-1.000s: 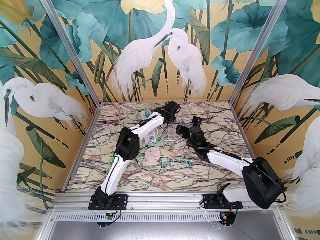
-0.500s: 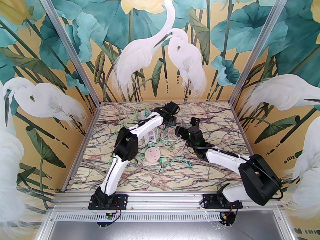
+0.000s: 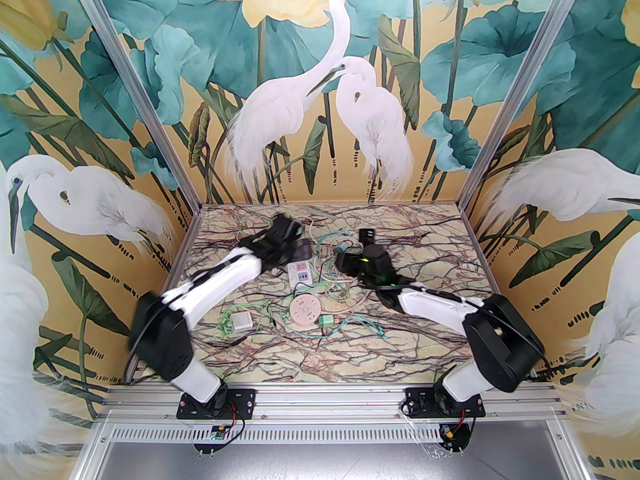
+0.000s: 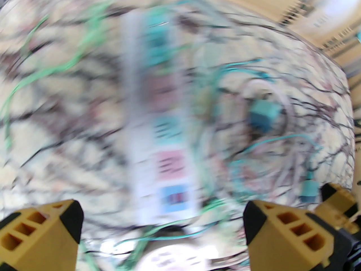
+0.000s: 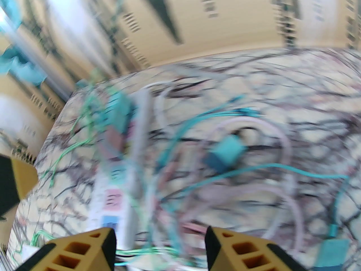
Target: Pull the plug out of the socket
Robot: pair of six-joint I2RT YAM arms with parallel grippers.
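Both hands hover empty over the tangle, and the teal plug (image 4: 265, 114) lies loose on the marbled surface (image 3: 425, 278).
The left hand (image 4: 163, 230) is spread wide with nothing between its fingers. The right hand (image 5: 159, 247) shows a narrower gap and grips nothing. The plug rests among cables (image 5: 248, 111), apart from the white power strip (image 4: 166, 151) and to its right. Both wrist views are blurred.

White power strip (image 3: 300, 272) among tangled cables (image 3: 336, 294), round pink socket (image 3: 305, 312) nearer, green plug (image 3: 326, 321) beside it
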